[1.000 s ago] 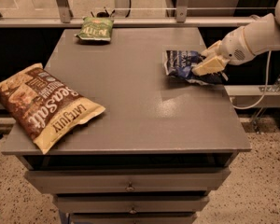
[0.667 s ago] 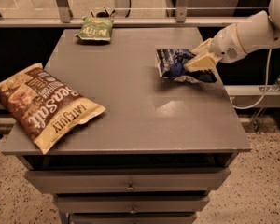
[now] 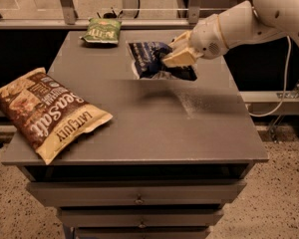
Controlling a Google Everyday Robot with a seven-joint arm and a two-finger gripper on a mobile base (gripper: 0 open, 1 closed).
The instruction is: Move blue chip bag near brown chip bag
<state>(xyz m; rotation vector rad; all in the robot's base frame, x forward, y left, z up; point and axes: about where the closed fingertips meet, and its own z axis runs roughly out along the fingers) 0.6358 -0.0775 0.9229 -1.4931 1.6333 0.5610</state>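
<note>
The blue chip bag (image 3: 148, 59) is a small crinkled navy bag with white patches, held in the air above the back middle of the grey table (image 3: 189, 128). My gripper (image 3: 173, 59) comes in from the right on a white arm and is shut on the bag's right side. The brown chip bag (image 3: 46, 111), large with white "Sea Salt" lettering, lies flat at the table's left front, overhanging the left edge. The blue bag is well to the right of and behind the brown bag.
A small green bag (image 3: 100, 30) lies at the table's back left corner. The table is a cabinet with drawers (image 3: 138, 198) below its front edge. A railing and a white cable (image 3: 284, 83) are behind and to the right.
My gripper has carried the blue chip bag leftward from the table's right side to above its back middle, and it sits higher in view. The brown and green bags have not moved.
</note>
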